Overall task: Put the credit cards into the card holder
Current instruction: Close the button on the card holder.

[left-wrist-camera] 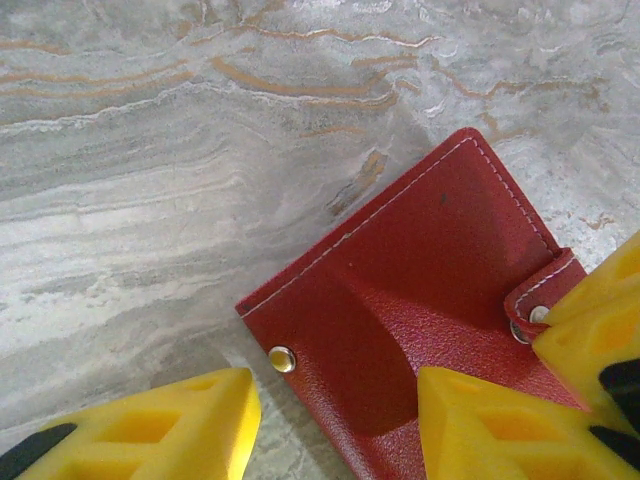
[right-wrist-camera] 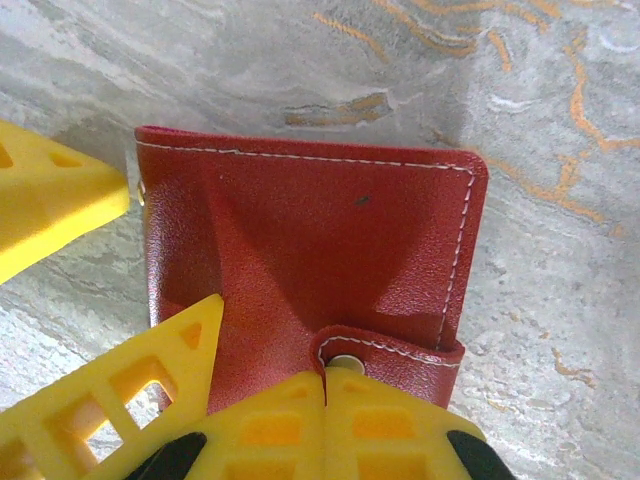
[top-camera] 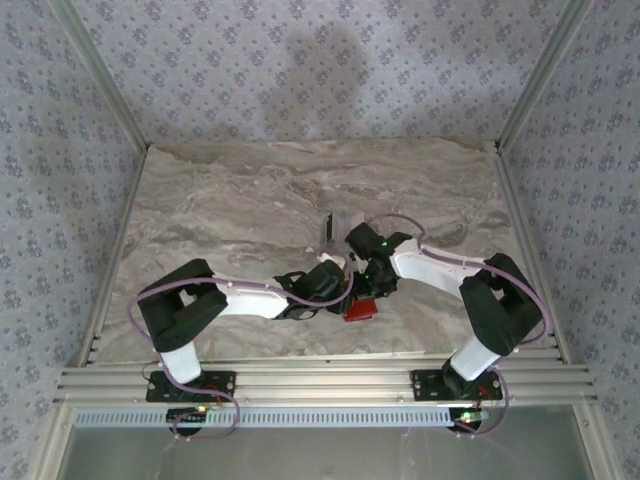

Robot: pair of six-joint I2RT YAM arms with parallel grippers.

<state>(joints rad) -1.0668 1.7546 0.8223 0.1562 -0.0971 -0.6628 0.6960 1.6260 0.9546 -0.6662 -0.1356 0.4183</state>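
Left fingers spread astride card holder edge; right fingers pressed together at snap tab.

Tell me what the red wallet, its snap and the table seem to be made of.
Wallet: leather or imitation leather, one cannot tell which; pebbled grain, slight sheen, white stitching along the edges.
Snap: metal, probably; small, round, with a bright glint.
Table: marble or a marble-look laminate; grey with brown veins, smooth, soft sheen.
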